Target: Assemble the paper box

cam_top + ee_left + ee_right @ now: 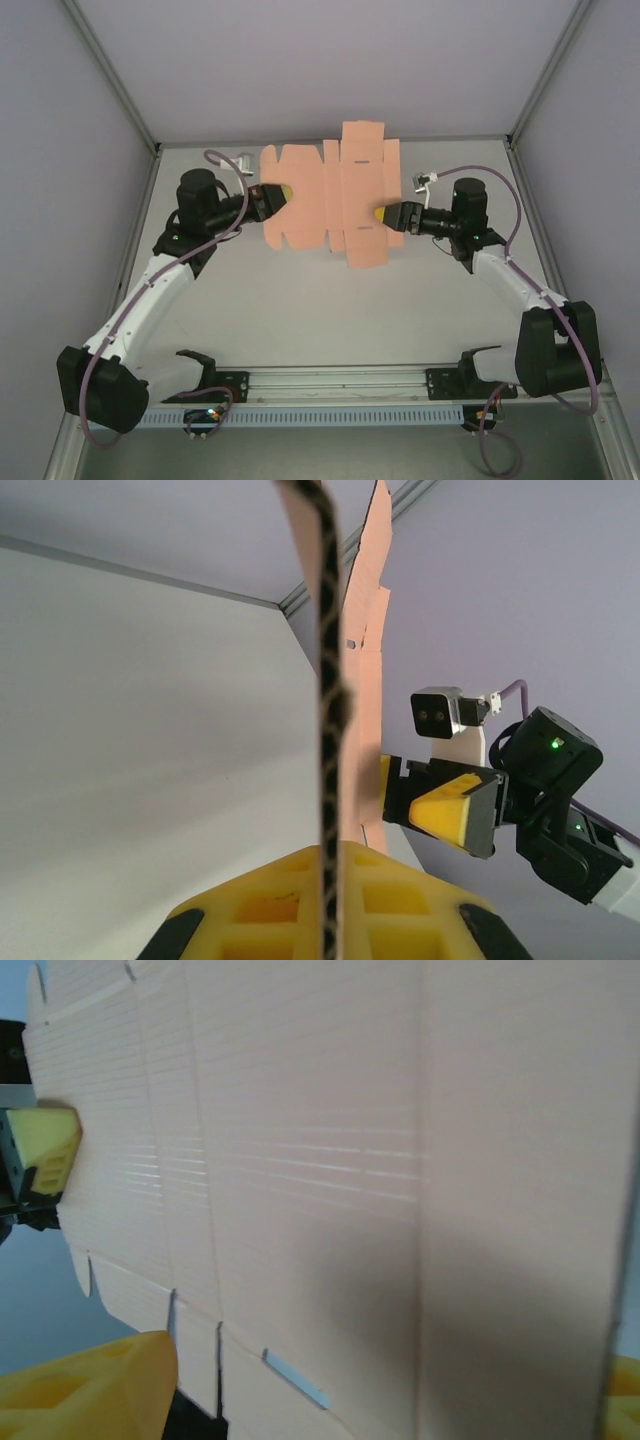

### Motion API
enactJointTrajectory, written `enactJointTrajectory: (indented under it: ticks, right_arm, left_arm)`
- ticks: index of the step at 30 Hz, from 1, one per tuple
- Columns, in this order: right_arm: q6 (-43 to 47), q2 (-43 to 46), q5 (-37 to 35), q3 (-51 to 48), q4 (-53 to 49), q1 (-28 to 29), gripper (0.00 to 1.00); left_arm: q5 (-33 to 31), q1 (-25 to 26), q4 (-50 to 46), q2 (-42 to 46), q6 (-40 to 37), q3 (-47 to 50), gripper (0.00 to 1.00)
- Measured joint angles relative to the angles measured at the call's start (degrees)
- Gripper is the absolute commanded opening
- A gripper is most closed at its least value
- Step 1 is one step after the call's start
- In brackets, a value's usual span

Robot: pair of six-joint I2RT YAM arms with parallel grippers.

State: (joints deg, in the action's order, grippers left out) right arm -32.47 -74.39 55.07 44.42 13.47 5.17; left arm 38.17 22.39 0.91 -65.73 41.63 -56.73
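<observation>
Salmon-pink ribbed paper box [330, 190]; yellow-padded left hand [284, 194] and right hand [381, 212].

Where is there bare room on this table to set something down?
The broad stretch of table between the box sheet and the mounting rail is bare. It is crowded at the back, where the left gripper and right gripper are at the sheet.

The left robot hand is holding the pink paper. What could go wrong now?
1. Only the left gripper, not yet the right gripper, pinches the pink sheet just at a side edge, so it might slip out of that gripper and sag or drop.
2. The sheet is thin and flat between them. Once both grip it, if the arms pull apart or twist unevenly, it could tear or crease away from its fold lines.
</observation>
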Motion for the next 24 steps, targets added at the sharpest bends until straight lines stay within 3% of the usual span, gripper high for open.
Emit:
enactJointTrajectory:
  ticks: [9, 13, 19, 24]
  right_arm:
    - [1.95, 0.00, -2.34, 0.63, -3.26, -1.01, 0.37]
    - [3.89, 0.00, -5.18, 1.51, -6.71, -1.44, 0.30]
    - [7.13, 0.20, -8.09, 2.69, -11.10, -1.53, 0.04]
    - [7.98, 0.22, -6.73, 2.75, -11.39, -1.27, 0.00]
  left_arm:
    - [0.00, -0.02, -0.11, 0.26, 0.00, 0.76, 0.00]
    - [0.00, -0.46, -0.46, 0.92, 0.00, 1.25, 0.00]
    - [-0.74, -1.18, -0.42, 1.64, 0.00, 2.54, 0.00]
    - [-1.11, -1.51, -0.42, 1.64, 0.02, 3.54, 0.00]
